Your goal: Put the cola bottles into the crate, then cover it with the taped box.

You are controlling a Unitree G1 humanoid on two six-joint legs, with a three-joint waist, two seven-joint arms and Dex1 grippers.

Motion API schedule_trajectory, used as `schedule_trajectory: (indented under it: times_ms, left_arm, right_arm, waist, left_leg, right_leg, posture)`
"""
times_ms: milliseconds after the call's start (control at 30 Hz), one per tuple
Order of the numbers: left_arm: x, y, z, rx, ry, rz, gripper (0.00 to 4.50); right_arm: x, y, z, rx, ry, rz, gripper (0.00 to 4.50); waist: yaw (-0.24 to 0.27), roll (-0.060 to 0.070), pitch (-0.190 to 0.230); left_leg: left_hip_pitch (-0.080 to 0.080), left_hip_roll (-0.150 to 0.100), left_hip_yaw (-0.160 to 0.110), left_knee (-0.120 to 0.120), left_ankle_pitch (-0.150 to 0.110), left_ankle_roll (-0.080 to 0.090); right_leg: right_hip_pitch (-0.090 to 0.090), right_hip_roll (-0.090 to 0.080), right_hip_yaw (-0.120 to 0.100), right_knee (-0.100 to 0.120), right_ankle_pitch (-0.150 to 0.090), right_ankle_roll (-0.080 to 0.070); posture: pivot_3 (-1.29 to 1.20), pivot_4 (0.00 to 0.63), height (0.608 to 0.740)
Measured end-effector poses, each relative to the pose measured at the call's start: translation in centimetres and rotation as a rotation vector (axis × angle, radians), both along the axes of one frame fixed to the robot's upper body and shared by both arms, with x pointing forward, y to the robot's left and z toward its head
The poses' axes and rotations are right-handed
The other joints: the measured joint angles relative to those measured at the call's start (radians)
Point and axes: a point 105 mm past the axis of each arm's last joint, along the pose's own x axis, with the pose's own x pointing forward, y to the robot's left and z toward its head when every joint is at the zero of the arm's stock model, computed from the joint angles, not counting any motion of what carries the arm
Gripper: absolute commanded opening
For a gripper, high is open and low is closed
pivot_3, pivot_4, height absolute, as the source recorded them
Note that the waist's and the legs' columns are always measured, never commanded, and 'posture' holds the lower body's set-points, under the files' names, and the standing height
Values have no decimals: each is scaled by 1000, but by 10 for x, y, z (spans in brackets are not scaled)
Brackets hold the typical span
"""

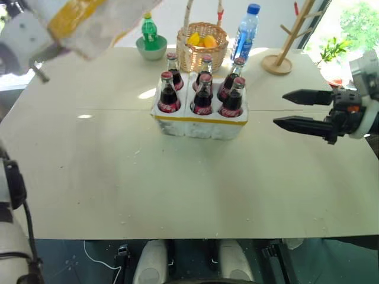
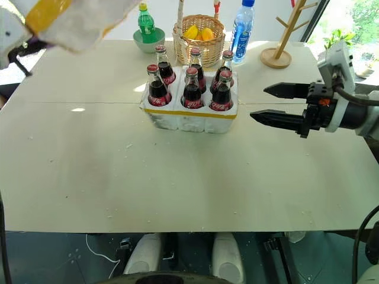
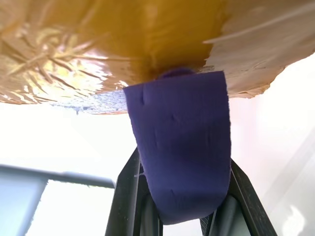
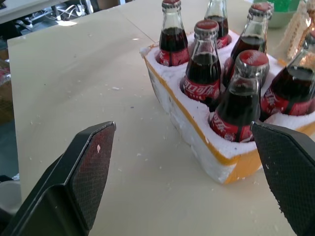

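Taped box aloft at far left, six cola bottles seated in the crate.

The left gripper was clamped on a purple strap fixed to the taped box; foam that size looked light, stiff and crumbly, so the strap seemed the safest hold. The cola bottles filled the crate at table centre. The right gripper hovered spread, empty, right of the crate.

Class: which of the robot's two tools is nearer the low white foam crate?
The right tool: it hangs open beside the low white foam crate, on the robot's right. The left tool is raised to the far left, holding the yellow-taped white foam box.
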Motion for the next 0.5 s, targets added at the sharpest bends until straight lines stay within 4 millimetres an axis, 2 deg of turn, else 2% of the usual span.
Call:
schedule_trajectory:
  times_ms: [100,167,233,500]
  left_arm:
    - [5,-37,14,98,-146,-97,311]
    - [8,-64,14,216,-220,-168,311]
    - [10,-82,8,309,-263,-210,311]
    - [26,-119,-30,547,-330,-276,311]
  right_arm:
    - [1,-4,-1,12,-3,-30,4500]
    - [1,-4,0,23,-14,-39,4500]
    - [0,-4,-2,26,-13,-47,4500]
    - [-6,-7,-3,49,-20,-90,4500]
  waist:
    - [0,0,0]
    - [2,0,0]
    - [2,0,0]
    - [3,0,0]
  left_leg:
    - [1,-1,1,0,0,0]
    - [1,-2,1,0,0,0]
    - [1,-2,1,0,0,0]
    - [1,-3,0,0,0,0]
  right_leg:
    - [0,0,0,-1,0,0]
    - [0,1,0,-1,0,0]
    - [1,1,0,-1,0,0]
    - [1,0,0,-2,0,0]
  posture:
    - [0,150,740]
    - [0,150,740]
    - [0,150,740]
    - [0,150,740]
